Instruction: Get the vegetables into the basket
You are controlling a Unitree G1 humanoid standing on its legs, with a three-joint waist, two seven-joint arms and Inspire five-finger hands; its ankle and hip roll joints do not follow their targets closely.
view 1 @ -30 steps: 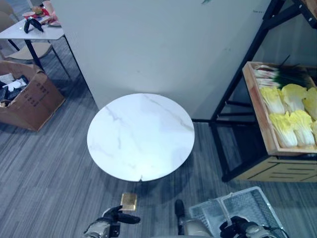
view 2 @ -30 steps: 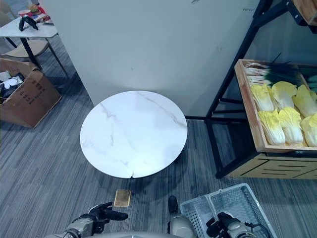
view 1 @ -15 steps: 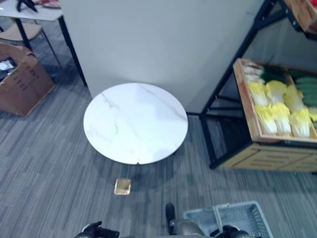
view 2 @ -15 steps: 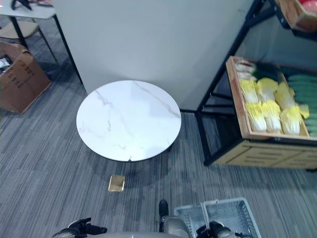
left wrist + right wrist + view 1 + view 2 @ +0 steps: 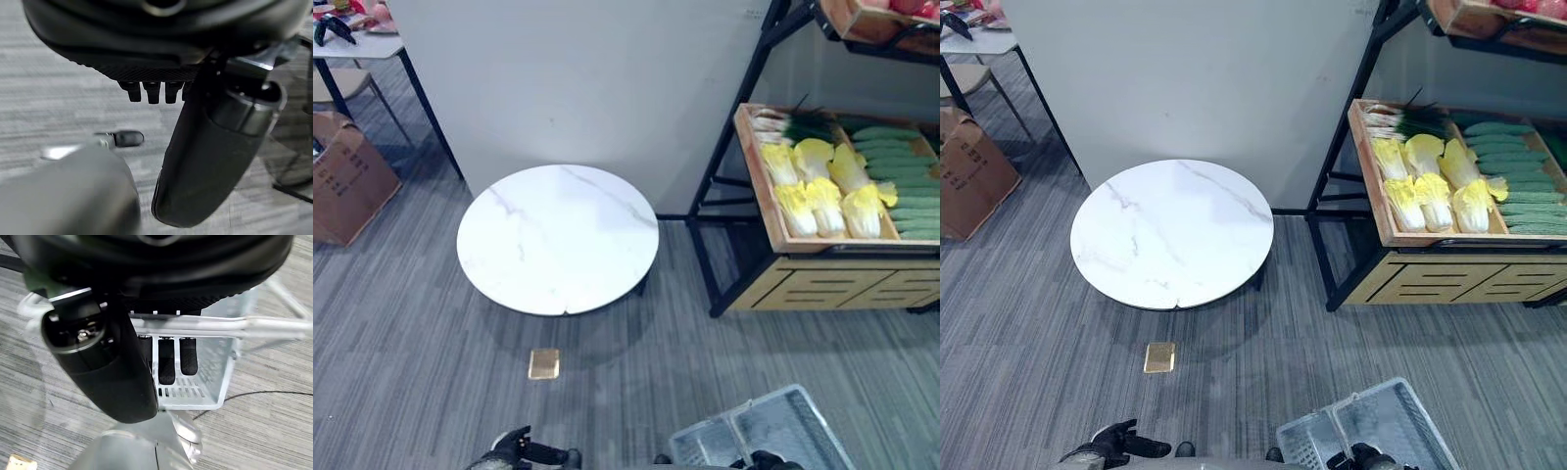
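Yellow napa cabbages lie in a wooden crate on the black shelf at the right. Green cucumbers and leeks lie beside them. A pale grey plastic basket hangs low at the bottom right and holds nothing. My right hand is shut on the basket handle, and it also peeks in at the lower edge. At the bottom left my left hand stays low over the carpet. Its fingers are relaxed and hold nothing.
A round white marble table stands in the middle, in front of a white panel. A gold floor plate sits on the grey carpet. A cardboard box and a small table are at the far left. An upper shelf crate overhangs.
The whole picture has shifted: the camera has moved, so more of the shelf and more floor show. The basket stays in my right hand; both hands remain low.
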